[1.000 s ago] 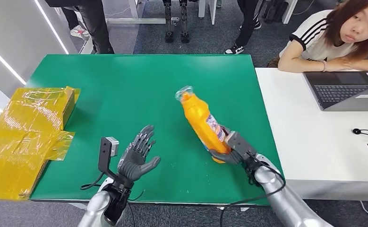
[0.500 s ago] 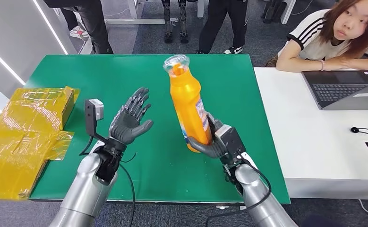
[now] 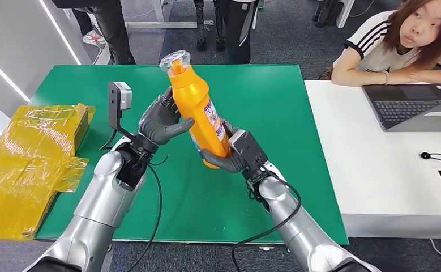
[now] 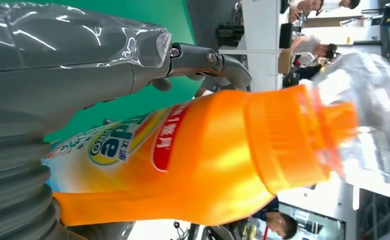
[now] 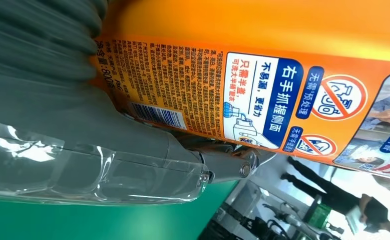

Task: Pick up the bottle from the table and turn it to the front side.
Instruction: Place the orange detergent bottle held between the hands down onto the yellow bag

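Bottle (image 3: 198, 110), orange plastic detergent type with printed label and clear film over its cap, held tilted in the air above the green table (image 3: 150, 90), cap toward the table's far edge. Right hand (image 3: 232, 154) wraps its lower body and base; left hand (image 3: 160, 120) is closed against the upper body, thumb across the front. Yellow plastic-wrapped packages (image 3: 31, 158) lie at the table's left edge; white desk with laptop (image 3: 413, 107) stands to the right, a person leaning on it

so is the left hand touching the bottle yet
Touching. In the head view the left hand wraps its thumb across the bottle, no gap; the right hand grips its base.
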Robot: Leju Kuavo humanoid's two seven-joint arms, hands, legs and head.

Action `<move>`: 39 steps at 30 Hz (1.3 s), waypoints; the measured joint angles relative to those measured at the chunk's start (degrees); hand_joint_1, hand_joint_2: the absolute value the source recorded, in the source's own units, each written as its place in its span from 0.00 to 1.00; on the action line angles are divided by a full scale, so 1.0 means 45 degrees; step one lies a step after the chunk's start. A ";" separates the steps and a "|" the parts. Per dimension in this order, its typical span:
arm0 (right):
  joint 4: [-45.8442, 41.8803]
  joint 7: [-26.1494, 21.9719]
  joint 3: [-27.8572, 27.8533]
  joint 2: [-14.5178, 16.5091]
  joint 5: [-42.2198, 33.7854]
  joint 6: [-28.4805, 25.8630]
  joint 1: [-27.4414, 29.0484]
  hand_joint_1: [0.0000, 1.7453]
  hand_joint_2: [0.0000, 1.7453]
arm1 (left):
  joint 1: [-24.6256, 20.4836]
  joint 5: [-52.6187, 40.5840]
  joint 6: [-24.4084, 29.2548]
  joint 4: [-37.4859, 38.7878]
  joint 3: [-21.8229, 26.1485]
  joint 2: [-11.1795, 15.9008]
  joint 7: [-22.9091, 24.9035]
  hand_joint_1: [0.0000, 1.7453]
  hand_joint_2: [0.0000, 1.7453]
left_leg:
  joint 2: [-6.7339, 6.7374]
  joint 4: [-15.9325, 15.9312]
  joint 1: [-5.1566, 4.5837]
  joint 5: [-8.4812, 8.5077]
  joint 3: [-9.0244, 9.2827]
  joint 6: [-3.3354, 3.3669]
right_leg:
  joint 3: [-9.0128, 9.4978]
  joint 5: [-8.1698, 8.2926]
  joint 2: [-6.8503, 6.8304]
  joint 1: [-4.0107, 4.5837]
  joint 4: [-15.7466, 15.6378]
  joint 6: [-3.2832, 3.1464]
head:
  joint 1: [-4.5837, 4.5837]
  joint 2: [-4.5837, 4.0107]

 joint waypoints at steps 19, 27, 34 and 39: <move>0.0397 0.0550 0.0000 -0.0222 0.0681 -0.0097 0.0029 1.00 1.00 | -0.0728 -0.0461 -0.0776 0.0976 -0.0467 0.0307 0.0566 0.00 1.00 | 0.0000 0.0004 -0.0001 0.0000 -0.0006 0.0000 | -0.0010 0.0001 0.0002 -0.0001 0.0000 0.0000 | -0.0001 0.0000; 0.0119 0.0873 0.0230 -0.0103 0.1364 -0.0679 -0.0095 1.00 1.00 | -0.0996 -0.0184 -0.0703 0.1296 -0.0610 -0.0091 0.0695 0.00 1.00 | 0.0001 0.0003 0.0001 0.0001 -0.0006 -0.0001 | -0.0011 0.0001 0.0002 0.0000 0.0003 0.0000 | -0.0001 0.0000; 0.0174 0.0936 0.0414 0.0080 0.1535 -0.0773 -0.0366 1.00 1.00 | -0.1395 -0.0416 0.0017 0.1416 -0.0851 -0.0263 0.0712 0.00 1.00 | 0.0002 0.0002 0.0001 0.0001 -0.0008 -0.0001 | -0.0011 0.0001 0.0002 0.0000 0.0005 0.0000 | -0.0001 0.0000; 0.0361 0.0982 0.0672 0.0324 0.1790 -0.0923 -0.0587 1.00 1.00 | -0.1650 -0.1048 0.0889 0.1684 -0.1070 -0.0250 0.0660 0.35 1.00 | 0.0000 0.0002 0.0001 0.0001 -0.0011 -0.0001 | -0.0011 0.0001 -0.0001 0.0001 0.0005 0.0000 | -0.0002 0.0000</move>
